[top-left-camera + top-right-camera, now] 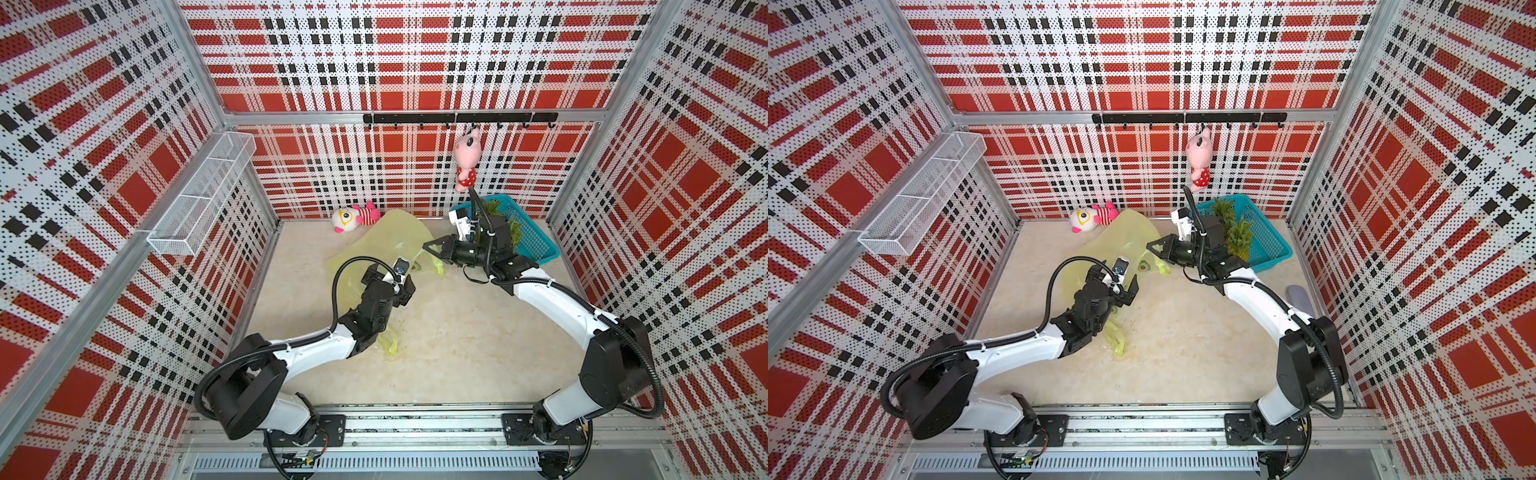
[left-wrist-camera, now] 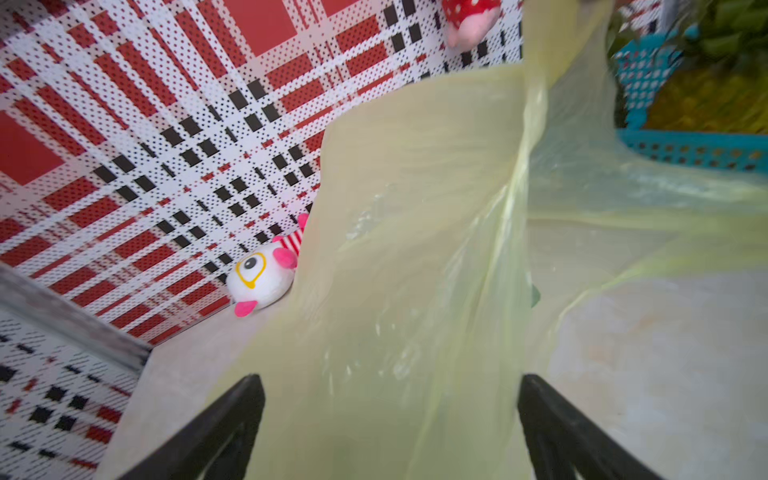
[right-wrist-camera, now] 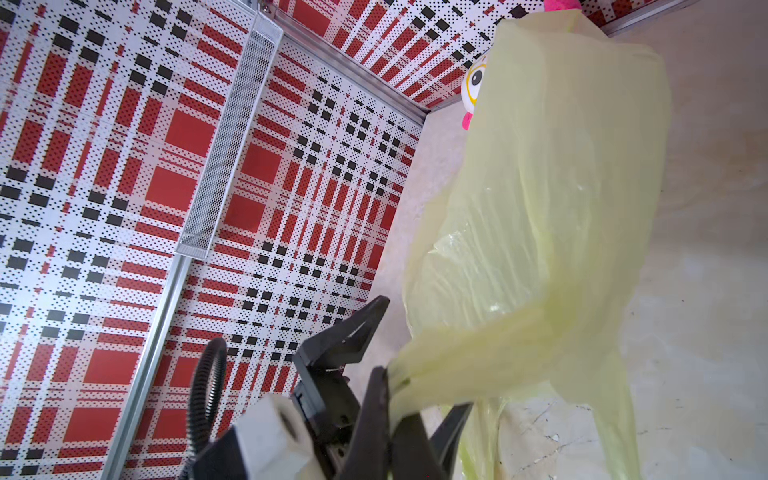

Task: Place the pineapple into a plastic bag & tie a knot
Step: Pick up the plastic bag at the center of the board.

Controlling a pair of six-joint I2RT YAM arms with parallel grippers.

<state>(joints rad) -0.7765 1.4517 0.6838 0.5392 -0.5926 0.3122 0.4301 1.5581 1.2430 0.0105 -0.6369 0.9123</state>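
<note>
The yellow-green plastic bag point(image 1: 395, 237) point(image 1: 1121, 237) stands lifted and loose at the middle back of the table. My right gripper point(image 1: 428, 247) point(image 1: 1150, 247) point(image 3: 390, 386) is shut on one bunched handle. My left gripper point(image 1: 392, 279) point(image 1: 1115, 282) point(image 2: 390, 382) is open, its fingers wide apart with bag film point(image 2: 415, 249) between them. Another handle point(image 1: 1117, 340) lies on the table beside the left arm. The pineapple point(image 1: 1239, 239) point(image 1: 515, 232) stands in the teal basket point(image 1: 1271, 245) point(image 2: 685, 145) behind my right arm. No knot is in view.
A white plush toy point(image 1: 347, 220) lies by the back wall, just behind the bag. A pink plush point(image 1: 467, 160) hangs from the black hook rail point(image 1: 415, 118). A wire shelf point(image 1: 199, 199) juts from the left wall. A grey object point(image 1: 1300, 297) lies near the right wall.
</note>
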